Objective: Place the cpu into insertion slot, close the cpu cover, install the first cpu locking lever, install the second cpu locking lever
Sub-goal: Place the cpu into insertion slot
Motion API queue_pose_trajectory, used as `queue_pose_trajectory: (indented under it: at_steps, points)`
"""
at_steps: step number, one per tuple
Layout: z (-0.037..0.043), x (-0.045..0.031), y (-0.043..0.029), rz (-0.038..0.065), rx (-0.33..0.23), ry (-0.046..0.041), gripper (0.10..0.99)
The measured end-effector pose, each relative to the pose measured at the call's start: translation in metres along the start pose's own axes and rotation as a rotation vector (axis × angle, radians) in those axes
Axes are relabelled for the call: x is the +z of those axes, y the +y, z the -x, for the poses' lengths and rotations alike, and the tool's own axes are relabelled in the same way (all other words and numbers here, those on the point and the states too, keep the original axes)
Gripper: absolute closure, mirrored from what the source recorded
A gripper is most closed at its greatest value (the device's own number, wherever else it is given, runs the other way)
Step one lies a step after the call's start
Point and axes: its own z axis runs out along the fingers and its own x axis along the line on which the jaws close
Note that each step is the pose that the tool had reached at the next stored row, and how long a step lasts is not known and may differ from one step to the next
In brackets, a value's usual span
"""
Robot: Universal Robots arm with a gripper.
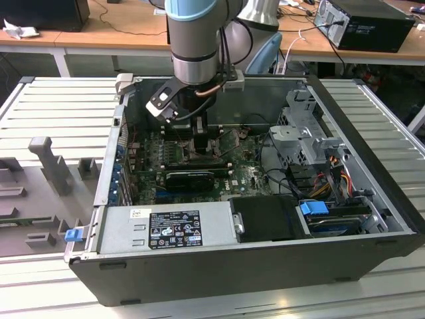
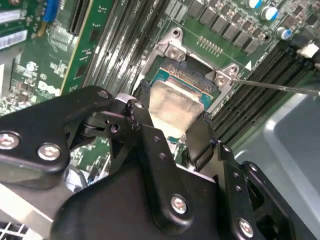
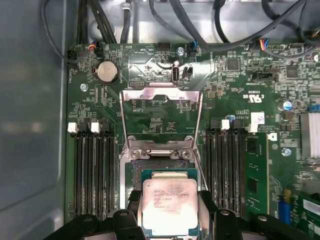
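Note:
My gripper [image 3: 170, 202] is shut on the cpu [image 3: 167, 207], a pale square chip with a green rim, gripped on two opposite sides by the black fingers [image 3: 207, 202]. The chip hangs just over the insertion slot [image 3: 159, 167], whose dark frame and metal edges show beyond it. In the second wrist view the cpu [image 2: 172, 107] covers much of the insertion slot [image 2: 195, 80]. The cpu cover [image 3: 161, 112] is a silver frame with a window. It stands flipped open past the slot's hinge. In the exterior view the gripper [image 1: 199, 136] reaches down inside the open computer case onto the green motherboard [image 1: 242, 176].
Long black memory slots [image 3: 92, 170] run along both sides of the socket. A thin metal rod [image 2: 280, 86] sticks out from the socket corner. A black card [image 1: 189, 178], the power supply [image 1: 169, 229], the drive cage [image 1: 309, 136] and loose cables [image 1: 335, 176] crowd the case.

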Motion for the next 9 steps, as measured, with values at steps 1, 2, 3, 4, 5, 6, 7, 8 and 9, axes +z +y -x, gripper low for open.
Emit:
queue_pose_trajectory:
  at_steps: [1, 2, 3, 4, 5, 6, 7, 8, 9]
  points:
    - [-0.0001, 0.0019, -0.0001, 0.000, 0.000, 0.0000, 0.553]
    - [-0.0004, 0.0050, -0.0001, 0.000, 0.000, 0.0000, 0.553]
    - [-0.0010, 0.0077, 0.0001, 0.000, 0.000, -0.0001, 0.553]
    - [-0.0016, 0.0092, 0.0005, 0.000, 0.000, -0.0001, 0.553]
    - [-0.0023, 0.0111, 0.0011, -0.001, 0.000, -0.0002, 0.553]
    - [-0.0024, 0.0120, 0.0011, -0.002, 0.000, -0.0002, 0.553]
    - [-0.0024, 0.0133, 0.0010, -0.002, 0.000, -0.0002, 0.553]
    - [-0.0026, 0.0144, 0.0010, -0.002, 0.000, -0.0002, 0.553]
    - [-0.0035, 0.0152, 0.0009, -0.003, 0.000, -0.0003, 0.553]
